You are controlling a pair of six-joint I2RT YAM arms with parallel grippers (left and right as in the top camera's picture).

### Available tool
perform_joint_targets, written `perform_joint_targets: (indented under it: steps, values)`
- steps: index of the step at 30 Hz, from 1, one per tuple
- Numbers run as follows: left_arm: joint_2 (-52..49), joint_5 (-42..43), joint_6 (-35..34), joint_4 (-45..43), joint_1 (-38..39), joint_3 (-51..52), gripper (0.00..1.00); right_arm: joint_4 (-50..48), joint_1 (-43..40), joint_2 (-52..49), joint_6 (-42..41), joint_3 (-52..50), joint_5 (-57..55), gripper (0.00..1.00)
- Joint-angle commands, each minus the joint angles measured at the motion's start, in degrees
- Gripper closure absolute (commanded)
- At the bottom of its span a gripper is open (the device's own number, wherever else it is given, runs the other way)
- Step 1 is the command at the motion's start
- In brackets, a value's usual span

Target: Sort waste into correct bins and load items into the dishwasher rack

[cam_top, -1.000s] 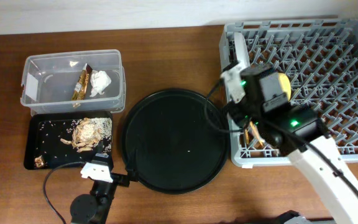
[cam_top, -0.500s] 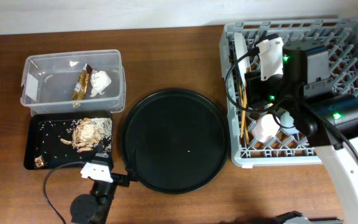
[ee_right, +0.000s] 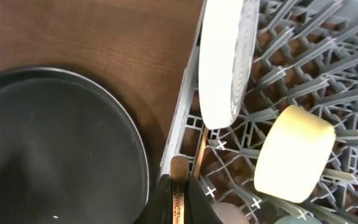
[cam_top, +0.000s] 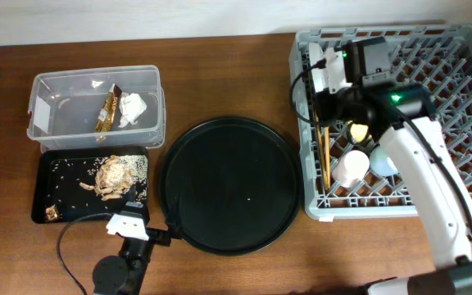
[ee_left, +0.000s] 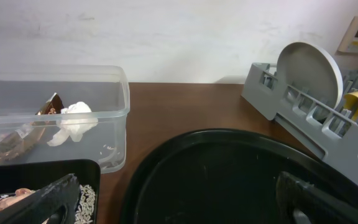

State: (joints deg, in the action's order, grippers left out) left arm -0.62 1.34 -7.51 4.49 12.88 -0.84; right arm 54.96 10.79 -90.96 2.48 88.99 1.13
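The grey dishwasher rack (cam_top: 433, 98) holds the upright pale plate (cam_top: 311, 61), yellow bowl (cam_top: 357, 129), pink cup (cam_top: 351, 168), blue cup (cam_top: 383, 160) and chopsticks (cam_top: 325, 160). My right gripper (cam_top: 326, 115) is over the rack's left side. In the right wrist view it (ee_right: 178, 193) is shut and empty; both chopsticks lie in the rack beside the plate (ee_right: 229, 56) and bowl (ee_right: 294, 152). My left gripper (ee_left: 179, 205) is open and empty at the round tray's rim. The wrapper (cam_top: 109, 111) and tissue (cam_top: 133, 106) lie in the clear box (cam_top: 47, 123). Food scraps (cam_top: 115, 176) lie in the black rectangular tray (cam_top: 56, 205).
A large round black tray (cam_top: 232, 184) lies between the bins and the rack, and shows in the left wrist view (ee_left: 229, 180). The left arm's base and cable sit at the table's front edge (cam_top: 117, 270). A white wall runs behind the table.
My right arm has swung from the rack's front left toward its back left corner. The bowl and cups it covered now show. The left arm has not moved.
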Motion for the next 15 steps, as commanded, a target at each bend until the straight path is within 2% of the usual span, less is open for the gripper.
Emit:
perform_joint_targets:
  steps: [1, 4, 5, 6, 7, 9, 12, 15]
  values:
    - [0.2, 0.4, 0.7, 0.1, 0.1, 0.3, 0.01, -1.2, -0.3, -3.0, 1.7, 0.1, 1.4, 0.96]
    - [0.2, 0.4, 0.7, 0.1, 0.1, 0.3, 0.01, -4.3, -0.3, -3.0, 1.7, 0.2, 2.3, 0.96]
    - [0.2, 0.4, 0.7, 0.1, 0.1, 0.3, 0.0, -4.5, -0.3, -3.0, 1.7, 0.2, 2.3, 0.92]
    - [0.2, 0.4, 0.7, 0.1, 0.1, 0.3, 0.01, -5.0, -0.3, -3.0, 1.8, 0.2, 2.3, 0.67]
    - [0.2, 0.4, 0.7, 0.1, 0.1, 0.3, 0.01, -5.5, -0.3, -2.9, 1.8, 0.2, 2.3, 0.49]
    - [0.2, 0.4, 0.7, 0.1, 0.1, 0.3, 0.01, -5.5, -0.3, -2.0, 4.3, 0.4, 2.3, 0.43]
    - [0.2, 0.4, 0.7, 0.1, 0.1, 0.3, 0.01, -3.5, -0.3, 1.8, 5.9, 2.4, 1.0, 0.41]
    - [0.2, 0.4, 0.7, 0.1, 0.1, 0.3, 0.01, 2.4, -0.3, 8.7, 9.0, 5.0, 1.0, 0.36]
